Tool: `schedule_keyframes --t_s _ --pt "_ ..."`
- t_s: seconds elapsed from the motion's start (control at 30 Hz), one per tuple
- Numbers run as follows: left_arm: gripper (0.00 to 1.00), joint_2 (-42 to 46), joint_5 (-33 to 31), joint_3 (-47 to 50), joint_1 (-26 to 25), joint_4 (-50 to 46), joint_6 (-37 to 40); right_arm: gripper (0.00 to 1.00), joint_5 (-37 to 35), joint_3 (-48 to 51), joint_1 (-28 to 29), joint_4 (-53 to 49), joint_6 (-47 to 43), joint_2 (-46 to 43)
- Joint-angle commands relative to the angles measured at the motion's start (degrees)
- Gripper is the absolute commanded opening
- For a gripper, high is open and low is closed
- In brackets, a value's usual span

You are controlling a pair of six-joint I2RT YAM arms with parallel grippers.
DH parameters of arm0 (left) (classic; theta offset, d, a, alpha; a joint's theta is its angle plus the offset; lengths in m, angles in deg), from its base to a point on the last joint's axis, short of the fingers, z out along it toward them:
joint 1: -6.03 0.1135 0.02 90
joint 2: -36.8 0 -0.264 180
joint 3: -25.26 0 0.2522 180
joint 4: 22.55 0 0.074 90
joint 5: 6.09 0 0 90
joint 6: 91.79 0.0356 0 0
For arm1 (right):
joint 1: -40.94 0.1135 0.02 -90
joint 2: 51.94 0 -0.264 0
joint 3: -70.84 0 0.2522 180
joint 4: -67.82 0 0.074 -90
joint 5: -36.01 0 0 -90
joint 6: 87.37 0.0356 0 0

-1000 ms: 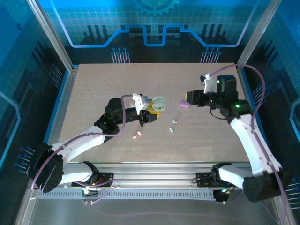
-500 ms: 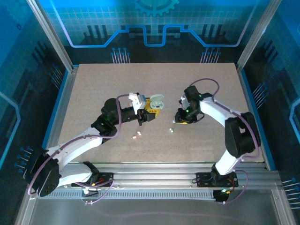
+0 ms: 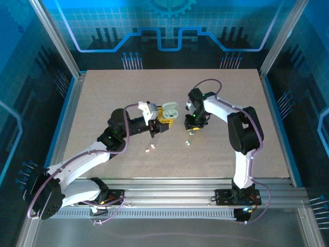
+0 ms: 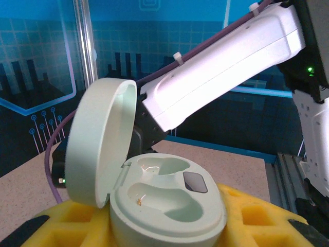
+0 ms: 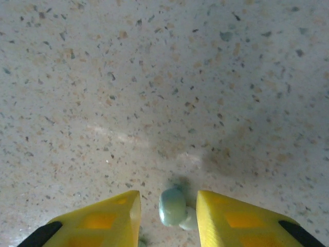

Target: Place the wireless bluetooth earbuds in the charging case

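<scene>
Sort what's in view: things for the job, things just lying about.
Job: open mint case gripped by the left pincer; mint earbud inside the open right pincer; second mint earbud.
Lying about: pink earbuds on the table, untouched.

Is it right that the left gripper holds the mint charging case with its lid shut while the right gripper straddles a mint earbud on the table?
No: the lid is open, not shut; the left wrist view shows it. The left gripper does hold the mint charging case, and the right gripper straddles the mint earbud on the table.
</scene>
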Motion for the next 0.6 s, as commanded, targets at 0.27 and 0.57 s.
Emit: schedule_keyframes --t_s 0.27,0.57 --pt "0.29 1.8 -0.7 0.9 0.0 -0.4 0.4 0.34 -1.9 -4.8 1.8 -7.3 -4.0 5.0" --pt "0.29 1.5 -0.4 0.8 -0.1 -0.4 0.0 0.29 -2.0 -5.2 2.2 -8.0 -4.0 5.7"
